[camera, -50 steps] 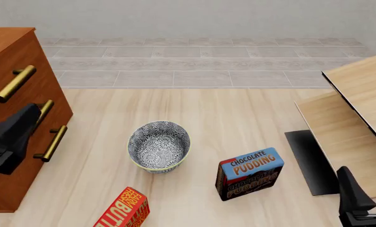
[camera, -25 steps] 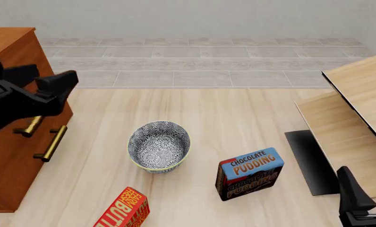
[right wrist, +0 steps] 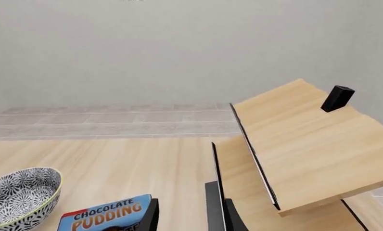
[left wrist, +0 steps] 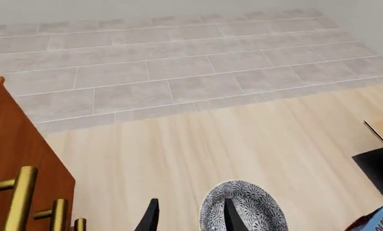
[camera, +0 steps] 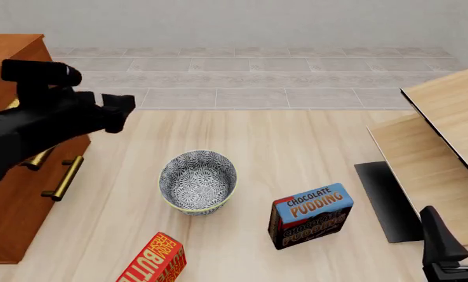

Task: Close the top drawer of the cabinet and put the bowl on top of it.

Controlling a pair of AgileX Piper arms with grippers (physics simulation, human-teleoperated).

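Note:
The reddish-brown cabinet [camera: 10, 205] stands at the left edge. In the front view my left arm covers the top drawer. In the left wrist view its brass handle [left wrist: 15, 204] shows, and no drawer front stands out from the cabinet [left wrist: 24, 154] face. The patterned bowl [camera: 198, 181] sits upright on the floor-like surface, right of the cabinet. My left gripper [camera: 118, 114] hovers open, above and to the left of the bowl [left wrist: 243, 211], with nothing between its fingers. My right gripper [camera: 460, 235] is open and empty at the bottom right, far from the bowl [right wrist: 18, 199].
A chocolate pudding box [camera: 310, 215] stands right of the bowl, and an orange butter box [camera: 154, 258] lies near the front edge. Pale light-wood furniture [camera: 445, 135] fills the right side, with a dark mat [camera: 383, 200] at its foot. Two lower handles [camera: 64, 176] jut from the cabinet.
My left arm has risen from in front of the cabinet's handles and swung right, away from the drawers and toward the bowl. The right arm, bowl and boxes have not moved.

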